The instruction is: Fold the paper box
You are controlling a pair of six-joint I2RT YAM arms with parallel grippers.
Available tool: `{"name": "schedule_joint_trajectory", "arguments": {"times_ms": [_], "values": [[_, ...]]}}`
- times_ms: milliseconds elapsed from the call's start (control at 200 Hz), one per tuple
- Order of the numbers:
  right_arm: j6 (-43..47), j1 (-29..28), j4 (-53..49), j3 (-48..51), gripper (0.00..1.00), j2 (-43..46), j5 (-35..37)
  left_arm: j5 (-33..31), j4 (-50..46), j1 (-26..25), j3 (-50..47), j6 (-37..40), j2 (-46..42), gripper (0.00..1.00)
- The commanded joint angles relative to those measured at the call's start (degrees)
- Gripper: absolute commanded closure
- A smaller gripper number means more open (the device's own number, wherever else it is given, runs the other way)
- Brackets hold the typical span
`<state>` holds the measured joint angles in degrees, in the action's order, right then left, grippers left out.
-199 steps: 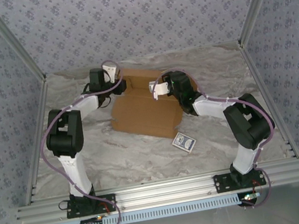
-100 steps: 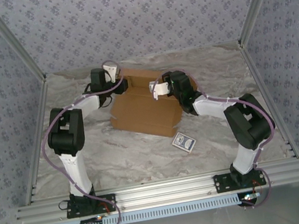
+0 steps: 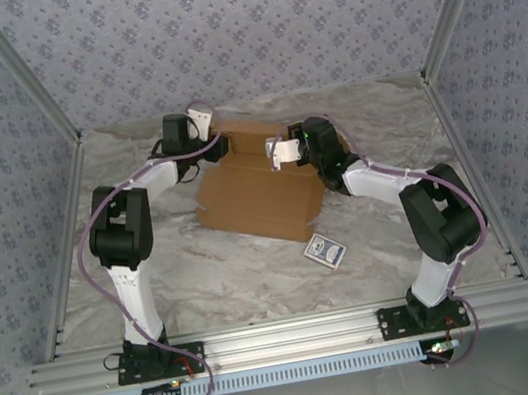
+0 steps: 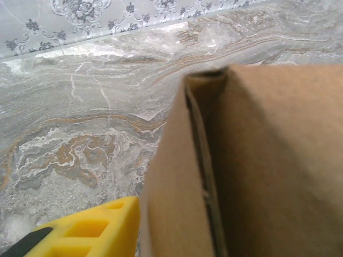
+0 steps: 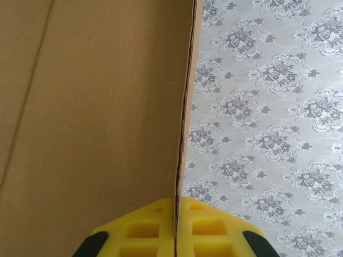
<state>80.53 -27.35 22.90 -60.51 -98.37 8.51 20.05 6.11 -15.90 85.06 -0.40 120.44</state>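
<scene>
At table centre the paper box [image 3: 258, 193] is pinched by an upright flap at 1 o'clock in the closed right gripper [image 5: 175, 235]; the left gripper [image 3: 205, 124] is part open at the 11 o'clock wall, so that wall may be released and folded flat.
</scene>
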Motion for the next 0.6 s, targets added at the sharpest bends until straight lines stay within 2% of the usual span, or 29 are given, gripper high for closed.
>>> {"name": "schedule_joint_trajectory", "arguments": {"times_ms": [0, 470, 595], "values": [[-0.14, 0.04, -6.76, -0.83, 1.00, -0.18, -2.10, -6.05, 1.16, 0.11, 0.92, -2.63, 0.76, 0.60], [-5.99, 0.19, -13.11, -2.99, 1.00, 0.68, -2.24, -30.67, -1.75, -2.35, 0.87, -7.51, 1.49, 0.63], [-7.11, 0.03, -13.57, -2.99, 1.00, 0.70, -1.93, -35.02, -3.13, -3.07, 1.75, -10.22, 2.45, 0.63]]}}
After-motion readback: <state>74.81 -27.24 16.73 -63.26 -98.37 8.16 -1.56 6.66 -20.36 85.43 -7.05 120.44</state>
